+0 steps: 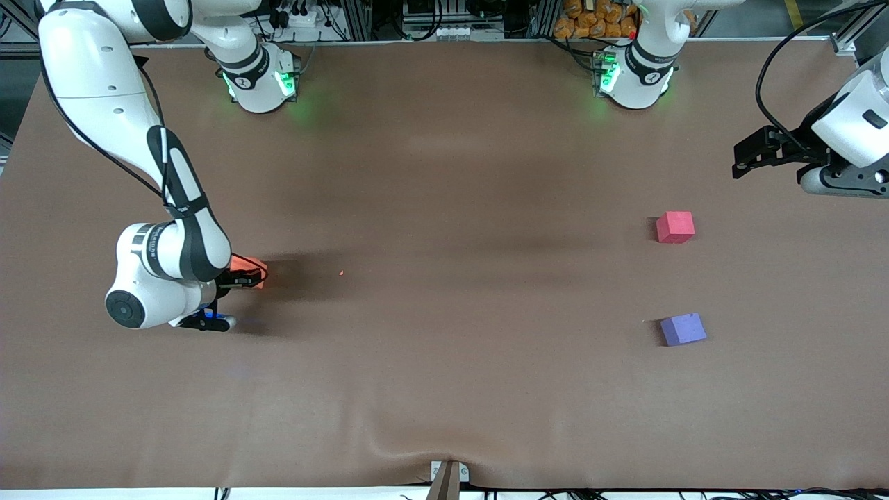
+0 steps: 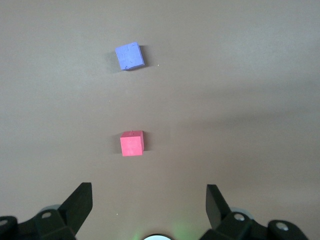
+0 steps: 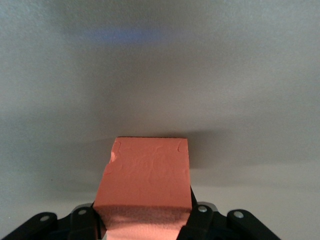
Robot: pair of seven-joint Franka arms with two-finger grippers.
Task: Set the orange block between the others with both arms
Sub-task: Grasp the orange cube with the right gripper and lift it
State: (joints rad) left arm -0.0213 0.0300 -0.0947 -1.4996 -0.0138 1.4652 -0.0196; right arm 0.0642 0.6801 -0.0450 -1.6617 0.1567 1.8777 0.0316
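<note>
The orange block (image 1: 255, 269) (image 3: 145, 175) sits low at the table surface toward the right arm's end, between the fingers of my right gripper (image 1: 244, 279) (image 3: 143, 220), which is shut on its two sides. The red-pink cube (image 1: 675, 227) (image 2: 132, 144) and the purple cube (image 1: 683, 328) (image 2: 130, 56) lie apart toward the left arm's end, the purple one nearer the front camera. My left gripper (image 1: 743, 158) (image 2: 148, 192) hangs open and holds nothing, above the table beside the red-pink cube, near the table's end.
Brown cloth covers the table (image 1: 444, 375), with a wrinkle by a small bracket (image 1: 448, 476) at the front edge. The arm bases (image 1: 260, 80) (image 1: 635, 76) stand along the back edge. A tiny orange speck (image 1: 341, 272) lies beside the orange block.
</note>
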